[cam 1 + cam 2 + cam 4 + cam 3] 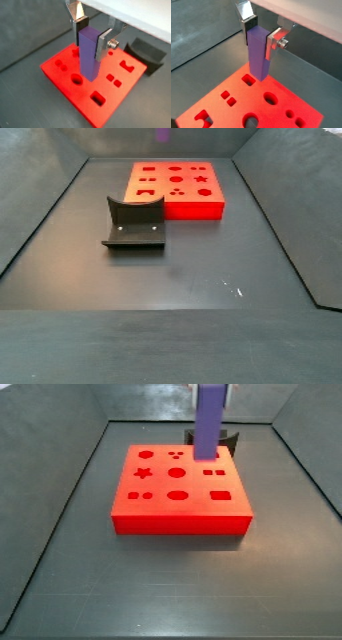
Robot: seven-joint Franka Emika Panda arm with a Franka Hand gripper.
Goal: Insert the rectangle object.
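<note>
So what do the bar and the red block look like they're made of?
The bar, held upright in the gripper above the red block: probably plastic, an even matte purple-blue with crisp edges. The block: likely plastic too, uniformly red and faintly sheened, with cleanly cut shaped holes. Neither can be told for certain.

Your gripper [262,31] hangs above the red block [179,492], jaws clamped on the rectangle object [258,52]; air shows beneath the bar's tip; the fixture [134,224] stands apart from the block; the worktop [201,273] elsewhere lies open to you.
</note>
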